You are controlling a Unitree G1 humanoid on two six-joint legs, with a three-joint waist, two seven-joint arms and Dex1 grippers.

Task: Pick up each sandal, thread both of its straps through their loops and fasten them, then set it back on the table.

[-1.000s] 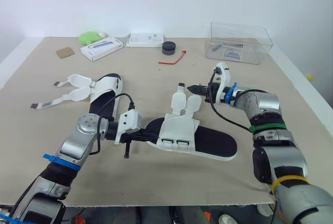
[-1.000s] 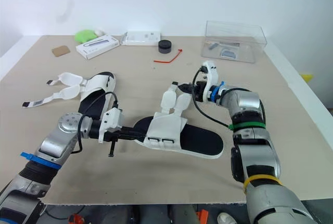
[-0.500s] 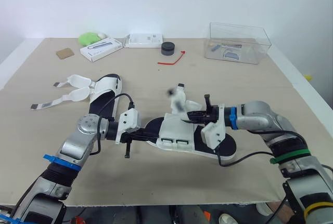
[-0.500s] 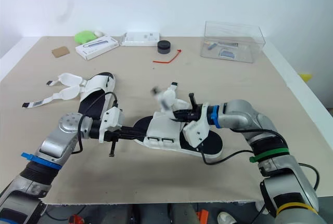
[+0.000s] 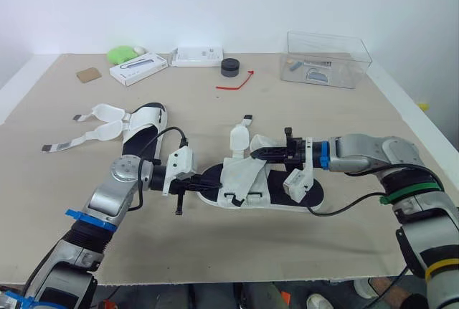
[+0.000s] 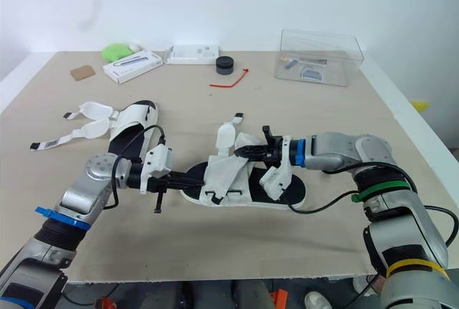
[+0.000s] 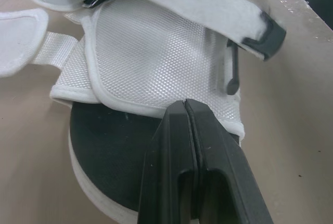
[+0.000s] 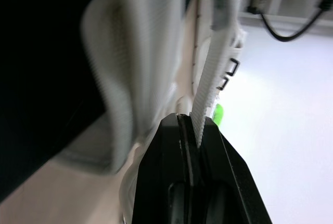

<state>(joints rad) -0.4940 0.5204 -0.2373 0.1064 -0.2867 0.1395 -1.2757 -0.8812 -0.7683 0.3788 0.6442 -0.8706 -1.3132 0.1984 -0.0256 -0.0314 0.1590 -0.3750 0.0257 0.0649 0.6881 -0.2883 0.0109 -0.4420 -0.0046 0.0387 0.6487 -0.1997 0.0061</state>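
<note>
Clamping a white strap [image 8: 212,73] flat between its fingers, the right gripper [image 5: 254,153] comes in from the right, just over the far side of the sandal [image 5: 314,196]. The left gripper [image 7: 184,103] has its jaws pressed together, with the tips at the sandal's left end where the black insole meets the mesh upper [image 7: 156,52]. Between the two grippers, the sandal lies mid-table with its long axis running left to right. It is resting on the table [image 5: 337,252]. The strap's free tip points down and near. The black loops [image 5: 231,196] sit on the near edge of the upper. The threading therefore probably needs the right arm to feed the strap through a loop on the near side, while the left steadies the sandal.
</note>
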